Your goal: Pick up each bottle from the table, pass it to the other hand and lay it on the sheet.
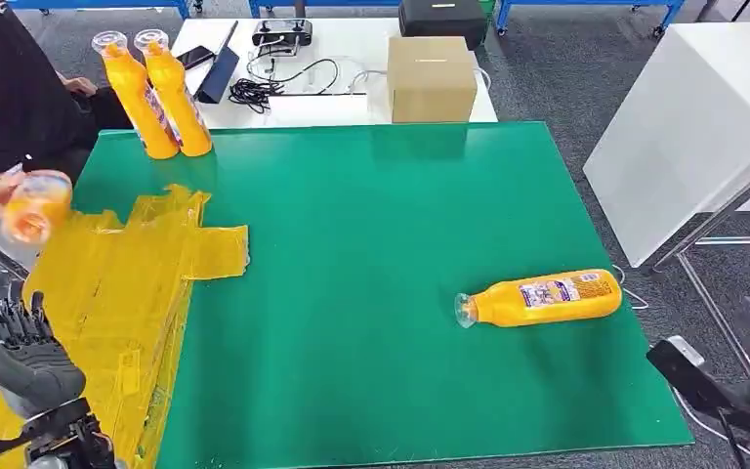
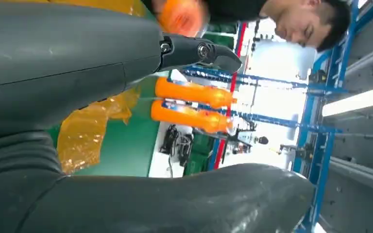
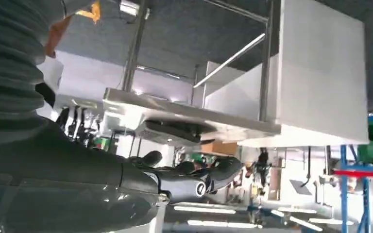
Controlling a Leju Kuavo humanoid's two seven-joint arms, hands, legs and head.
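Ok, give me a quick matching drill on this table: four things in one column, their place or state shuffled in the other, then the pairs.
Things:
1. lying bottle
2. two upright bottles
3. yellow sheet
4. cardboard box

Places or states:
A. spread over the mat's left edge
B. on the white table behind the mat
C. on its side, right part of the mat
D. standing at the mat's far left corner

Pairs: 1-C, 2-D, 3-A, 4-B
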